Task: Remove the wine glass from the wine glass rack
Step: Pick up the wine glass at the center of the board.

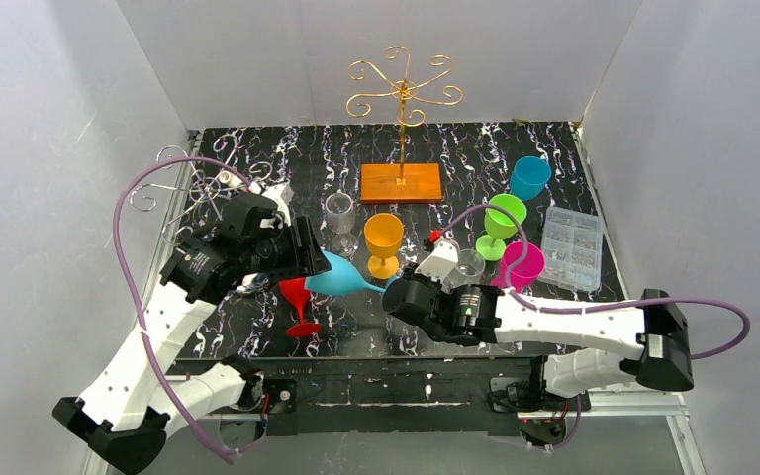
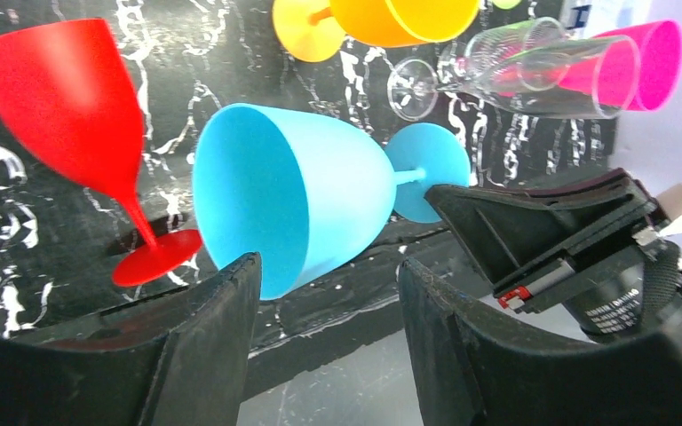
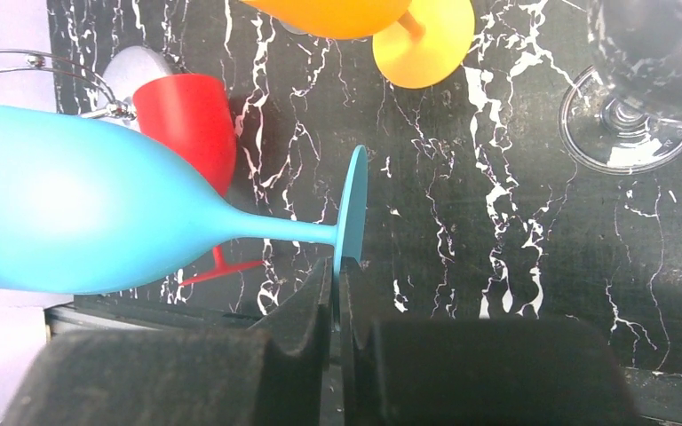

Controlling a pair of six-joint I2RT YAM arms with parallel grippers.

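Right pincer (image 3: 338, 280) is clenched on the foot rim of the sky-blue plastic wine glass (image 3: 71, 209), holding it sideways over the black marbled bench (image 3: 497, 222). Left pincer (image 2: 329, 271) is released, its jaws spread by the bowl. Farther back, the gold wire rack (image 1: 403, 89) bears no glass. Removal looks done; passing the glass to the left pincer is next.

In my right wrist view, the left edge cuts off the bowl of the blue wine glass (image 3: 98, 213), and the top edge cuts off the orange glass (image 3: 337, 13) and the clear glass (image 3: 648, 62). From above, the contents of the clear compartment box (image 1: 572, 247) are too small for me to tell.
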